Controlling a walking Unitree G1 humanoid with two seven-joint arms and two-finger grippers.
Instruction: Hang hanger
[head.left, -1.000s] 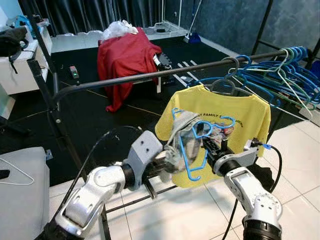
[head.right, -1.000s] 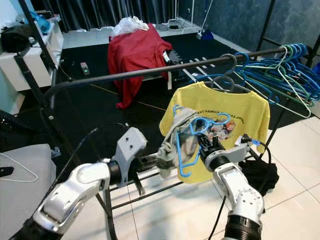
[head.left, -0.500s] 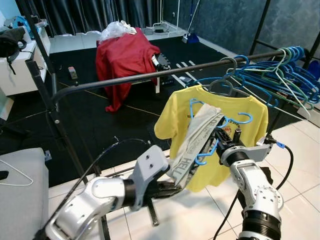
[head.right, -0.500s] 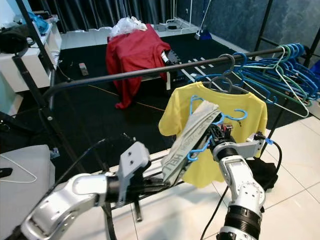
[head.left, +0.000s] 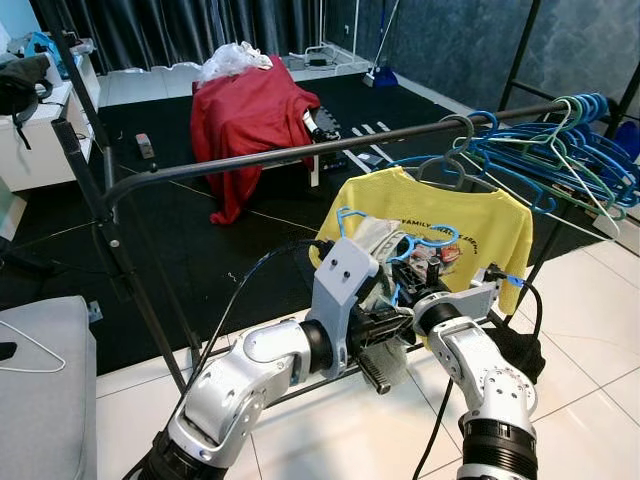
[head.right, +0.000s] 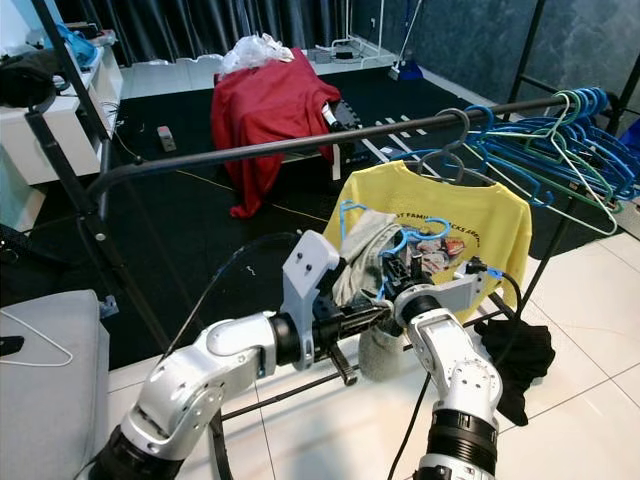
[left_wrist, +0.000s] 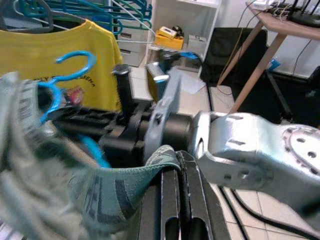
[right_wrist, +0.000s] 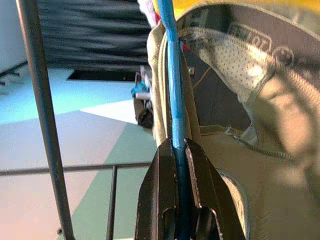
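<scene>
Closest in, the left claw (left_wrist: 177, 200) has its two black fingers pressed together on the hem of a grey-green cloth garment (left_wrist: 55, 185), and the right claw (right_wrist: 179, 170) is clamped on the thin bar of a light blue plastic hanger (right_wrist: 172, 75) that the garment is draped over. Seen from the head, both silver arms meet in front of the robot, below the long black metal clothes rail (head.left: 300, 152), with the blue hanger's hook (head.left: 350, 215) standing up just above the bunched garment (head.right: 362, 250) and not on the rail. Directly behind them a yellow printed T-shirt (head.left: 490, 225) hangs from the rail on a dark hanger, and further right along the rail is a cluster of blue and pale green bare hangers (head.left: 560, 140). A black cloth (head.right: 515, 355) lies on the white tiled floor (head.right: 590, 330) beside the rack's foot. Farther back, on the dark carpet (head.left: 200, 240), a red fabric (head.left: 250, 115) is thrown over a piece of furniture, with black curtains (head.left: 180, 30) along the far wall.
</scene>
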